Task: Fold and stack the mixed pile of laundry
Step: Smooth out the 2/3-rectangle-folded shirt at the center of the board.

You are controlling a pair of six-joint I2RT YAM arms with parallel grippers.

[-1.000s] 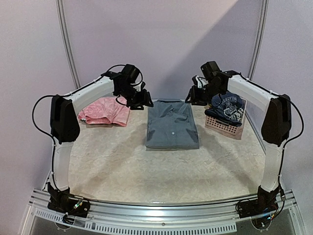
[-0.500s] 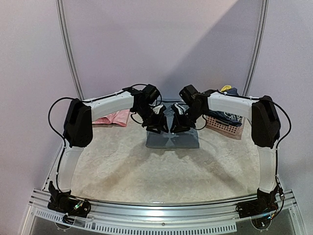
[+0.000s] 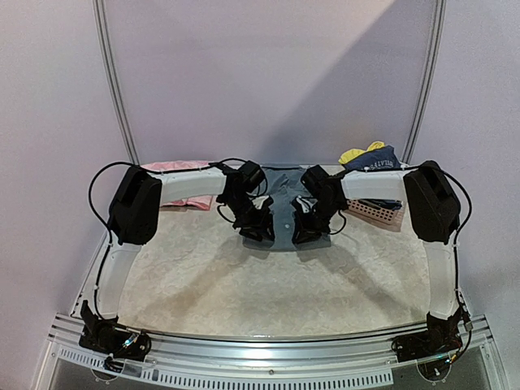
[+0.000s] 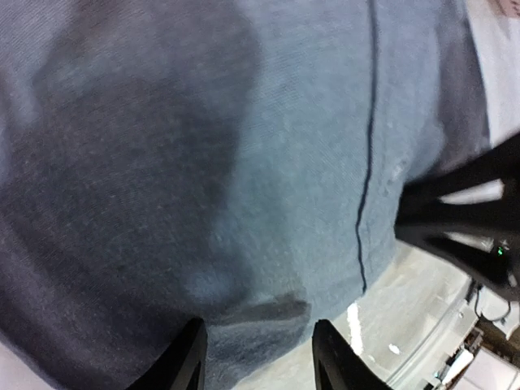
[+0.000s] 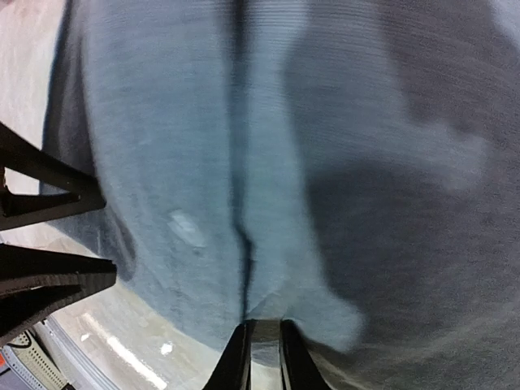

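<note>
From above, the grey collared shirt [image 3: 283, 213] is lying flat on the table [image 3: 203, 276], its collar pointing away from the arm bases. The left arm [image 3: 191, 185] and right arm [image 3: 370, 185] are bending inward over it, their jaws sitting low at the shirt's near corners, one on each side. A pink garment [image 3: 183, 201] is lying to the left of the shirt. To the shirt's right the pink slatted basket [image 3: 375, 213] is holding a navy top [image 3: 375, 158] with white lettering and a yellow piece [image 3: 357, 153].

In the left wrist view, the shirt [image 4: 244, 162] is filling the frame. The left jaws are standing spread, straddling the shirt's near hem without pinching it. The right arm's black fingers [image 4: 463, 211] are showing at the shirt's far side.

In the right wrist view, the shirt [image 5: 325, 162] is again filling the frame, and a dark seam is running down to the hem. The right jaws are drawn nearly together at that hem, a thin grey sliver showing between them; I cannot tell whether they are pinching fabric. The left arm's fingers [image 5: 49, 203] are showing beside the shirt's opposite edge
</note>
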